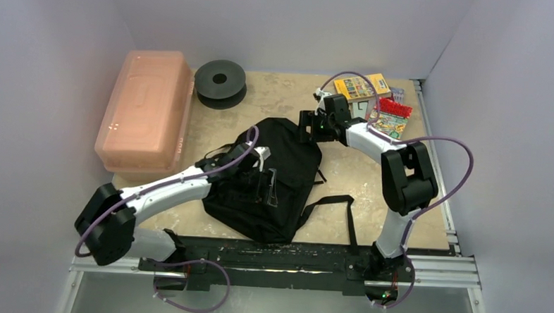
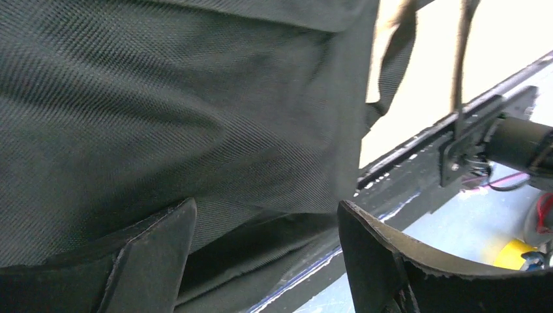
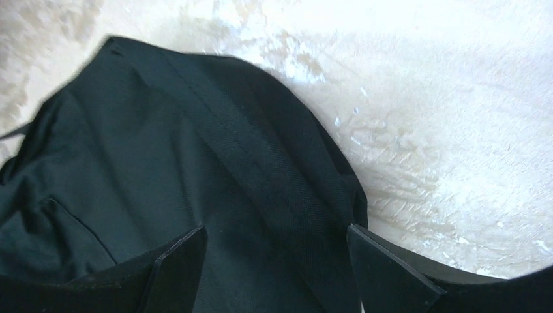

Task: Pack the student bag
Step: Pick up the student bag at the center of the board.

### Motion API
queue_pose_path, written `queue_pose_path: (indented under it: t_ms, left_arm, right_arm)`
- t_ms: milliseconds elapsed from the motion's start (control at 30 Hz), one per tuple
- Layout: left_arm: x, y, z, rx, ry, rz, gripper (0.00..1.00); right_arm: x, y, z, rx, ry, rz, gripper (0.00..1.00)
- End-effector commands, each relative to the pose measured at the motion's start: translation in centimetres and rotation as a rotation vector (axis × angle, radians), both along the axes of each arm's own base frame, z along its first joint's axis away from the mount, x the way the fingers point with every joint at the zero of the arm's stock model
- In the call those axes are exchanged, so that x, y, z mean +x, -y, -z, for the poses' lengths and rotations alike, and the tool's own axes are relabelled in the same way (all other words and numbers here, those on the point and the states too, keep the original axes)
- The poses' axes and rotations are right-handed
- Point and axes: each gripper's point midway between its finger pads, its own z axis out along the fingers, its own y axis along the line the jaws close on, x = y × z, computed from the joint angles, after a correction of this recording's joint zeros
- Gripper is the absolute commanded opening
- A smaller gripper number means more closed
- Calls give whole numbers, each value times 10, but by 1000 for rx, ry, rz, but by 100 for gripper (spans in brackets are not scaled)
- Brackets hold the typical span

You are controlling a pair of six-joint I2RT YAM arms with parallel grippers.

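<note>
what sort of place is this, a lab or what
Probably a robot lab test cell: white walls box in the tabletop, left arm and right arm are bolted to a rail at its edge, the student bag lies between them.

Soft, even overhead light; shadows faint and short.
Top view sharp, mildly cool. Table [image 3: 456, 98] glares near white in both wrist views; student bag [image 2: 163, 98] weave crisp at left wrist, folds sink into murk at right; frame bottoms blur.
</note>
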Motion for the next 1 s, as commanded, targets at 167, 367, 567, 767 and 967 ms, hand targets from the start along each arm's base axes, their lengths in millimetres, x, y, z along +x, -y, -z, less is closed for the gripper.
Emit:
queue_pose_path:
  t_ms: [167, 367, 567, 767, 967]
  left_arm:
    - [35, 2, 38, 227, -42, -6, 77]
    - [61, -36, 61, 348, -78, -172, 78]
    - [95, -85, 33, 355, 45, -309, 81]
    - [98, -51, -47, 65, 285, -230, 81]
    - [79, -17, -106, -43, 536, -46, 80]
  right_arm:
    - [-19, 22, 11, 7, -40, 53, 46]
    - [-44, 36, 3, 121, -63, 65, 0]
    - [-89, -6, -41, 424, -169, -100, 0]
    - [-106, -14, -81, 523, -176, -138, 0]
    - [-107, -15, -109, 559, -127, -134, 0]
